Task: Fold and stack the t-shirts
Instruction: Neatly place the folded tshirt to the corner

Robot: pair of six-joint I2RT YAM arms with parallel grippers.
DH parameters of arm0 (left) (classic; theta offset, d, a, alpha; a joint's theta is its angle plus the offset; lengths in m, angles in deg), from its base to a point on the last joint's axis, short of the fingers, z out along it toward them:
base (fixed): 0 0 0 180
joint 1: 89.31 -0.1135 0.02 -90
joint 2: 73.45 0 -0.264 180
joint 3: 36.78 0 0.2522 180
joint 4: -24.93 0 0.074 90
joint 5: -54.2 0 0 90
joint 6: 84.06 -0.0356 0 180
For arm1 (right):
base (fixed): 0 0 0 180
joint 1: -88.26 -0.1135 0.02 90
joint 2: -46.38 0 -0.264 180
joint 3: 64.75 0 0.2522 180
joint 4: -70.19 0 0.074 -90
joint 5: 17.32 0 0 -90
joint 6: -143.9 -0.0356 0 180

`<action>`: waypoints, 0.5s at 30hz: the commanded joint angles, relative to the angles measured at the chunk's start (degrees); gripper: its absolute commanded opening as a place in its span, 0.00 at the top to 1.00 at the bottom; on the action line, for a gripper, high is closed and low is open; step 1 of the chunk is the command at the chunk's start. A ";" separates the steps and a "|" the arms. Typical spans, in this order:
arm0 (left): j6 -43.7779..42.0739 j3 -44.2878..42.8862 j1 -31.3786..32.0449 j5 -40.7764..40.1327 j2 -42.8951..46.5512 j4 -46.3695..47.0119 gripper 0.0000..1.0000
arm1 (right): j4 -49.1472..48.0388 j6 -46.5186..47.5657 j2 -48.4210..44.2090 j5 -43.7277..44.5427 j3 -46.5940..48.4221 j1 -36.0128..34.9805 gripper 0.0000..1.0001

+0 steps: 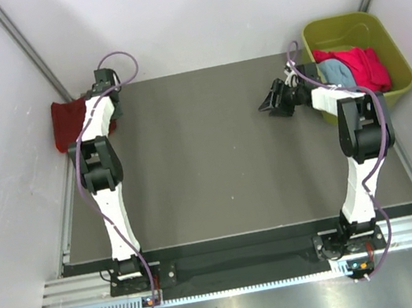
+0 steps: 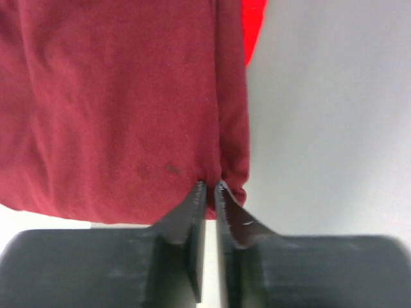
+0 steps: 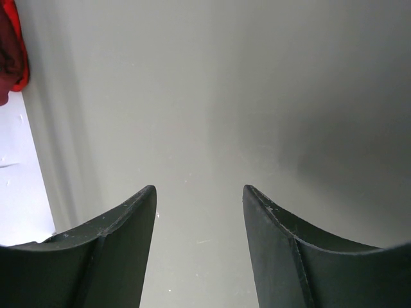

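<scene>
A dark maroon t-shirt [image 1: 69, 124] lies folded at the table's far left edge by the wall. It fills about half the left wrist view, where my left gripper [image 2: 210, 186] is shut on a small fold at the maroon t-shirt's [image 2: 115, 102] near right edge. A strip of bright red cloth [image 2: 253, 25] shows beyond it. More t-shirts, a red-pink one [image 1: 362, 66] and a light blue one [image 1: 336, 75], lie heaped in the olive-green tub. My right gripper [image 1: 273, 102] [image 3: 199, 189] hangs open over bare table left of the tub, nothing between its fingers.
The olive-green tub [image 1: 395, 49] stands at the back right corner, beside the right arm. White walls close in on both sides. The grey table [image 1: 207, 162] stretches between the two arms. A metal rail [image 1: 249, 262] runs along the near edge.
</scene>
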 commanded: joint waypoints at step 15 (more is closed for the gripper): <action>-3.79 7.35 -1.82 -5.20 1.35 1.50 1.00 | -3.40 0.03 -1.35 -0.81 0.95 0.19 0.43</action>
